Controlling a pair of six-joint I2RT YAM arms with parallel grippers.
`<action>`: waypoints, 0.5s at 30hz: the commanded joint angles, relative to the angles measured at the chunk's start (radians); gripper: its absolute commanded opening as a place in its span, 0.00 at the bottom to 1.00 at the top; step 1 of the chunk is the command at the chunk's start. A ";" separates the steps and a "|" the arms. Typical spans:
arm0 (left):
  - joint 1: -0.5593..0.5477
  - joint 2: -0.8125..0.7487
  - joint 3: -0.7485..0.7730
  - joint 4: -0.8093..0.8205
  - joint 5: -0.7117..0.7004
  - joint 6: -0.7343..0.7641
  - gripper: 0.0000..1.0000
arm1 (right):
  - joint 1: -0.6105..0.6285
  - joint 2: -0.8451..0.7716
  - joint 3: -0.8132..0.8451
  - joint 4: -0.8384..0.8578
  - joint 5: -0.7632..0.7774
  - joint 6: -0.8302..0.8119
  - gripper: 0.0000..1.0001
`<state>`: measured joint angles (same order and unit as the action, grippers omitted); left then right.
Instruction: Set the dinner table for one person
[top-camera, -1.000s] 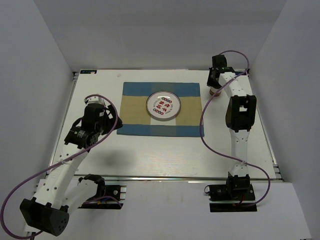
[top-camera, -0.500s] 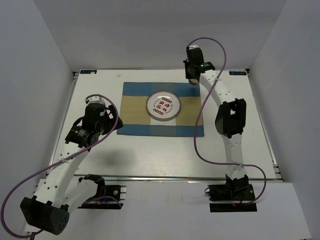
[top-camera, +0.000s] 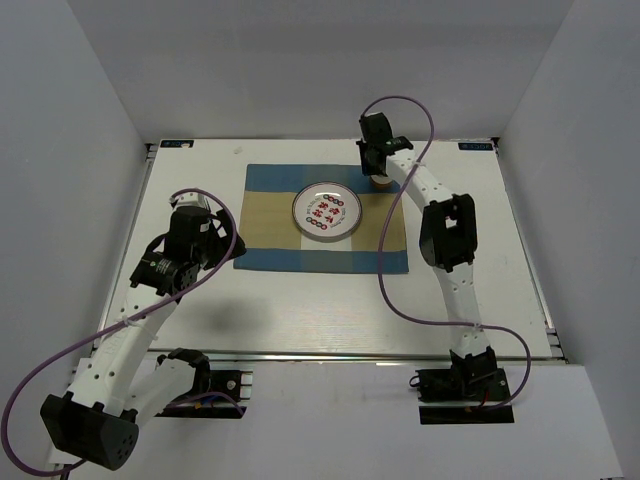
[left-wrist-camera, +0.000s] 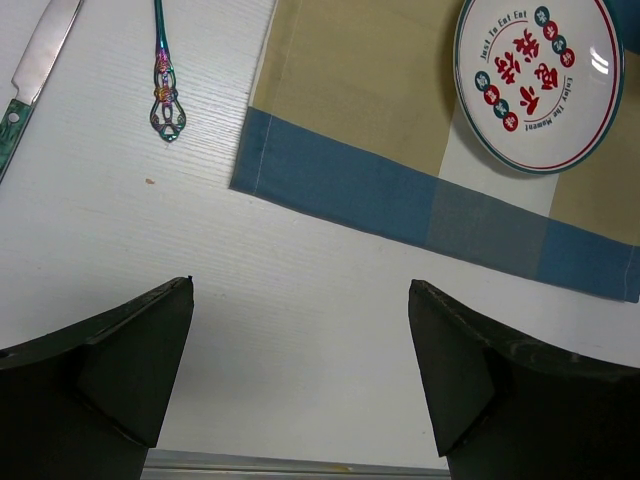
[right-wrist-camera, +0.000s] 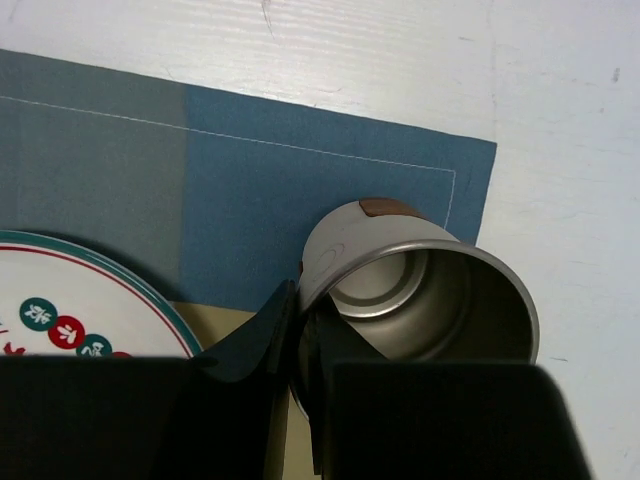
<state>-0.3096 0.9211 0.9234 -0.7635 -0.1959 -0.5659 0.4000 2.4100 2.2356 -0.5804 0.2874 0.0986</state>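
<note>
right tool (right-wrist-camera: 300, 335), pinching the wall of the metal cup (right-wrist-camera: 400, 280), has swung left over the placemat (right-wrist-camera: 250, 190), 1 o'clock of the plate (right-wrist-camera: 80, 290); left tool (left-wrist-camera: 300, 290) stays wide.

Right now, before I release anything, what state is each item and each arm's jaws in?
cup: empty, held by its wall over the placemat's far right corner.
right gripper: jaws shut on the cup.
left gripper: jaws open, empty.
plate: empty, lying on the placemat.
placemat: flat on the dinner table.
knife: lying on the dinner table, left of the placemat.
ornate utensil: lying beside the knife.
</note>
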 joint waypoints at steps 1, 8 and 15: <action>-0.002 -0.019 -0.005 -0.005 -0.011 -0.003 0.98 | -0.007 -0.003 0.022 0.025 -0.025 0.018 0.02; -0.002 -0.013 -0.003 -0.010 -0.020 -0.003 0.98 | -0.004 -0.055 0.021 0.042 -0.059 0.067 0.89; 0.015 0.056 0.009 -0.039 -0.092 -0.041 0.98 | 0.003 -0.348 -0.115 0.122 -0.070 0.112 0.89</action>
<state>-0.3035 0.9501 0.9234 -0.7727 -0.2283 -0.5774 0.3958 2.2959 2.1555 -0.5507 0.2276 0.1837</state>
